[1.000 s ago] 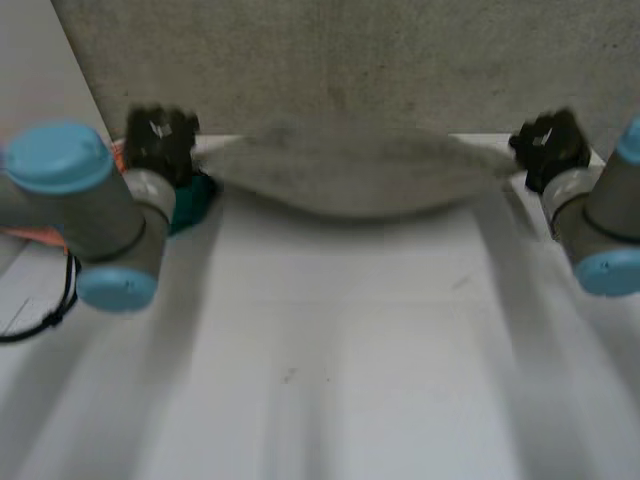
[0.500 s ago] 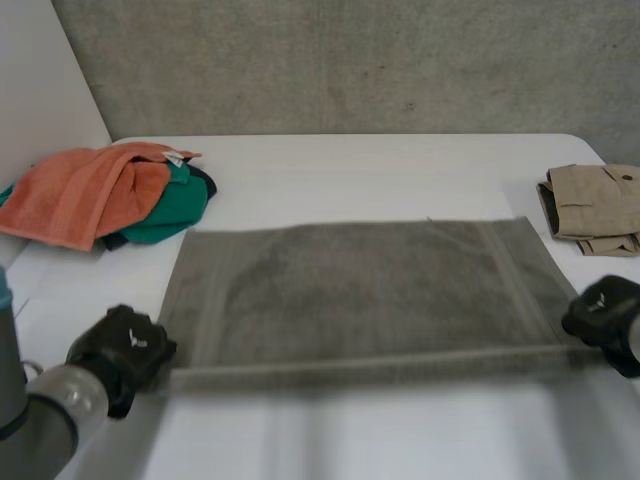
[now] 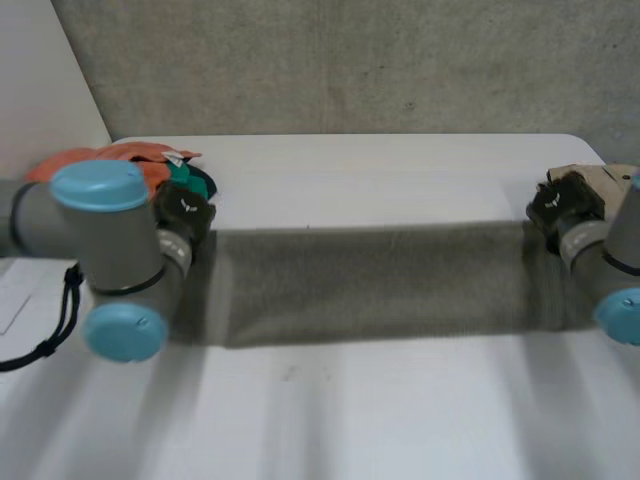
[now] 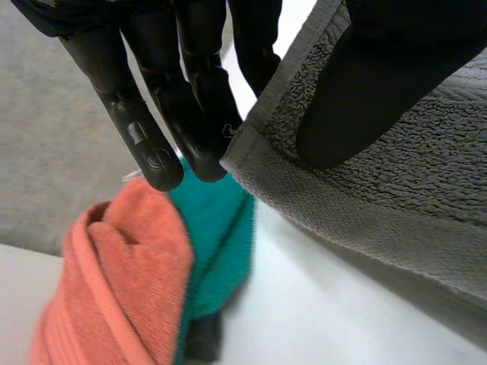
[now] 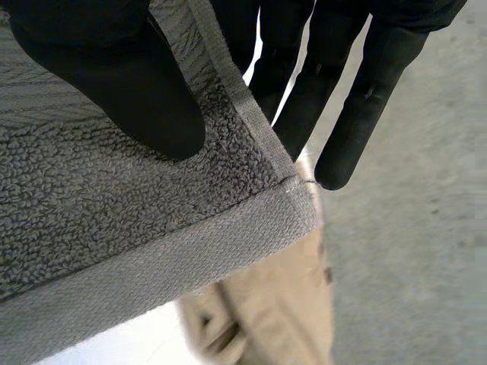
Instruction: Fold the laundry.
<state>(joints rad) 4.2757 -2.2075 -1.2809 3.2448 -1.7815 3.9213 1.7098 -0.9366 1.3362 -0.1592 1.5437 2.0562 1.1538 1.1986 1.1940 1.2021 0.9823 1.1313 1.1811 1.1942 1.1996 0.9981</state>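
Left hand (image 3: 185, 212): ends an arm reaching in over the left side of the white surface (image 3: 350, 420), clamped on one corner of the grey towel (image 3: 370, 285). On my wrist feed the thumb (image 4: 365, 91) presses the terry from above, with straight fingers (image 4: 190, 99) under the hem.

Right hand (image 3: 560, 205): mirrored pose at the other end, pinching the opposite corner between the thumb on top and the fingers behind the edge.

Towel: stretched between both hands, long axis running side to side across the middle of the surface. I cannot tell whether it rests on the surface.

Labels: small white tag (image 3: 177, 156) on the pile, print too small to read.

Also logged: orange cloth (image 4: 114, 289) and teal cloth (image 4: 217, 243) heaped beside the left hand, and a folded beige garment (image 5: 266, 304) beside the right.
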